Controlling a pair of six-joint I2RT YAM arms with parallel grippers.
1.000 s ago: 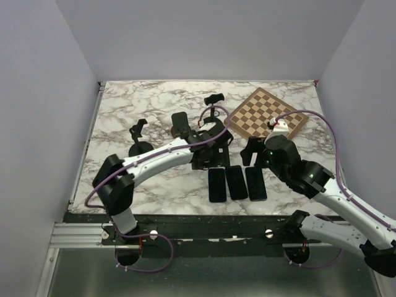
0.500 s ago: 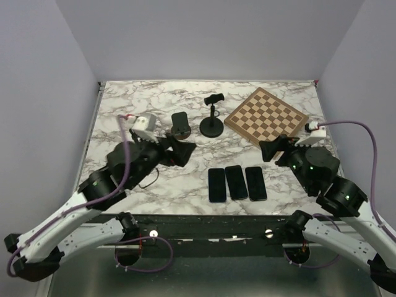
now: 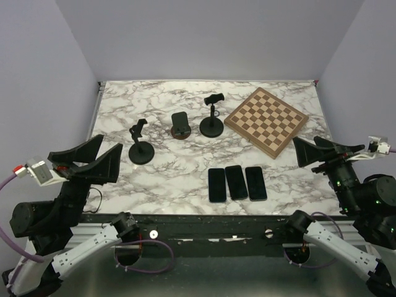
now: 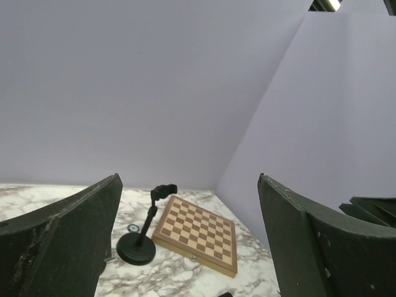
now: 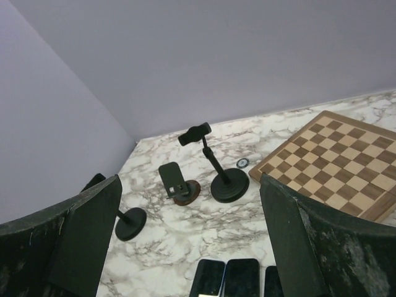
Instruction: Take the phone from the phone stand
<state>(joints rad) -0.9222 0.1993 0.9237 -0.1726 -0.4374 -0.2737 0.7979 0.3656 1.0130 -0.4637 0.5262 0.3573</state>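
Three black phones (image 3: 236,182) lie flat side by side on the marble table (image 3: 173,167) near its front edge; they also show in the right wrist view (image 5: 240,277). Three stands hold no phone: a clamp stand at the left (image 3: 141,143), a low stand with a brown base (image 3: 180,125) and a tall clamp stand (image 3: 212,117). My left gripper (image 3: 86,162) is open and empty, raised at the table's near left. My right gripper (image 3: 325,151) is open and empty, raised at the near right. The tall stand also shows in the left wrist view (image 4: 143,229).
A wooden chessboard (image 3: 266,119) lies at the back right, next to the tall stand. A small round disc (image 5: 242,163) lies between the tall stand and the board. Grey walls enclose the table on three sides.
Both arms have pulled back from the table's middle to the near corners and risen. The left clamp stand, covered by the left arm half a second ago, is in sight again. The phones have not moved.
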